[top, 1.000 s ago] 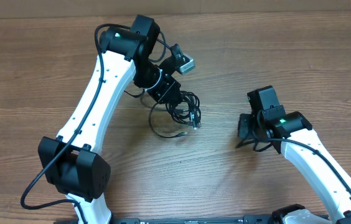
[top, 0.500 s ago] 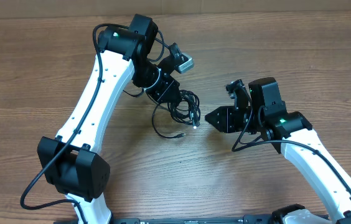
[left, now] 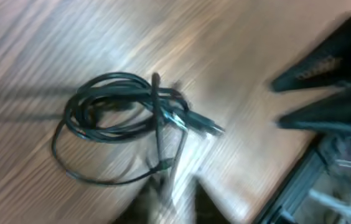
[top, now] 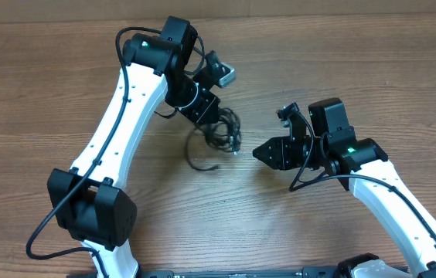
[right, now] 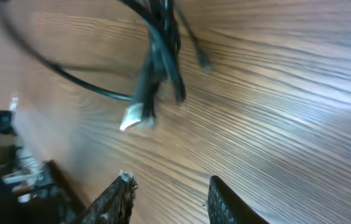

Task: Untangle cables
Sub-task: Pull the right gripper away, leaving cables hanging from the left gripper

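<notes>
1. The cables (top: 219, 135) are seen as one small tangled bundle in the air above the tabletop (top: 357, 77), roughly midway between the two arms. A loose loop trails out of the bundle toward the near edge.
2. The left claw (top: 210, 120) is placed right at the far edge of the bundle, over its coiled part. It is clearly the nearer claw.
3. The left claw is parted slightly, though its tips are blurred at the bottom of the left wrist view. Whether a strand is pinched there cannot be told.
4. The right claw (top: 258, 151) is held just beside the bundle on its right, apart from it, with the tips aimed straight at it. Its two fingers are seen spread, with nothing between them and bare wood beneath.
5. From the right wrist view, a silvery plug (right: 132, 117) is judged to be the cable end closest to that claw. It lies ahead of the tips and slightly toward the left finger.
6. The bundle's long axis is judged to run from the left claw down toward the trailing loop, so it lies across the right claw's line of approach.
7. Counted: two arms, two claws and one cable bundle.
8. At least two plug ends are seen, one silvery and one dark. The number of separate cords cannot be settled through the overlap.
</notes>
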{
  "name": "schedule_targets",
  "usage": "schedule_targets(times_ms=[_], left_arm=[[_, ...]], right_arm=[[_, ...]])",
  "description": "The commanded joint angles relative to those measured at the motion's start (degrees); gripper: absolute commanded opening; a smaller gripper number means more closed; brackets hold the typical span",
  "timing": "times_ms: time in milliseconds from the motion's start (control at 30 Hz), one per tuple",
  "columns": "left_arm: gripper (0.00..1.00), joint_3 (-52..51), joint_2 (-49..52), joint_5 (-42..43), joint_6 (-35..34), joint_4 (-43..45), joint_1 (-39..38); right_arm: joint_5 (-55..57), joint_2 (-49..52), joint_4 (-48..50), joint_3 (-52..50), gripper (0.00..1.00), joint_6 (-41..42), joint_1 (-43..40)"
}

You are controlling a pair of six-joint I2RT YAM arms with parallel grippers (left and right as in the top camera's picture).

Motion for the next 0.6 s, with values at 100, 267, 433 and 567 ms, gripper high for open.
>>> schedule_targets(times_ms=[100, 267, 433, 567], left_arm=[[0.9, -4.63, 0.26, -5.9, -6.32, 2.03, -0.15], [0.92, -6.93, 0.26, -5.92, -9.44, 5.25, -0.15], [0.91, -10.64, 0.26, -5.88, -12.61, 9.07, -0.15], [0.93, -15.39, 0.26, -2.8, -13.9, 13.57, -0.15]], right_arm=[[5.46, -0.15, -1.64, 0.39, 0.37, -0.68, 0.17], [5.86, -0.15, -1.62, 0.39, 0.37, -0.68, 0.17], [5.86, -0.15, -1.62, 0.39, 0.37, -0.68, 0.17], [5.86, -0.15, -1.53, 0.39, 0.37, -0.68, 0.17]])
